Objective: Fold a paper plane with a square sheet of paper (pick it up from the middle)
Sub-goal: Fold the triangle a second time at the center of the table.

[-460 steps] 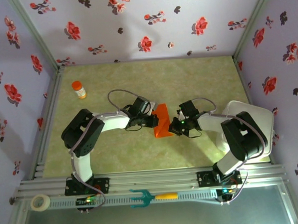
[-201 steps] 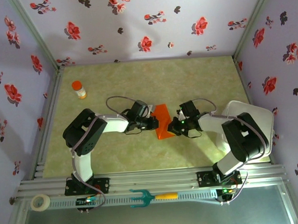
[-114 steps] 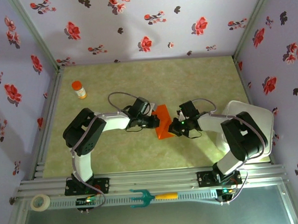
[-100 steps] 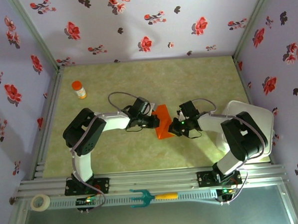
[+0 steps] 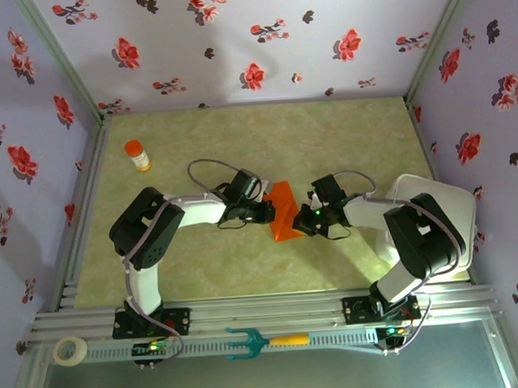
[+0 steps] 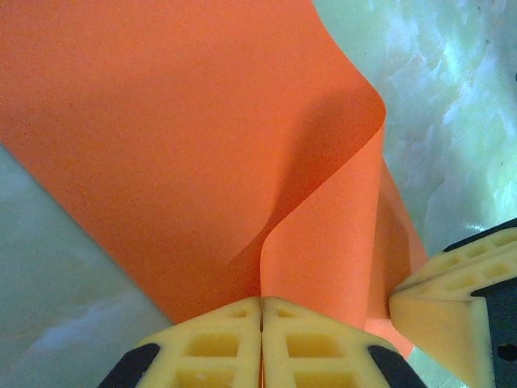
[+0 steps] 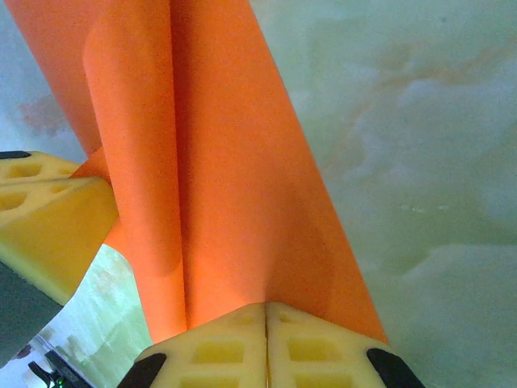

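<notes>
Both grippers are clamped shut on the square sheet of paper (image 5: 282, 212), which sits left of the white tray (image 5: 446, 191), near it. Right gripper (image 5: 302, 219) pinches the tray-side edge and left gripper (image 5: 267, 211) the edge away from the tray.

Change: the left arm shifted only slightly. The sheet now reads narrower from above, and nothing has moved in the last half second.

Left wrist view shows the paper (image 6: 161, 121) bowed in a soft loop at my pinch (image 6: 261, 303), not creased. I'd say the halves are still apart and the fold isn't pressed yet.
</notes>
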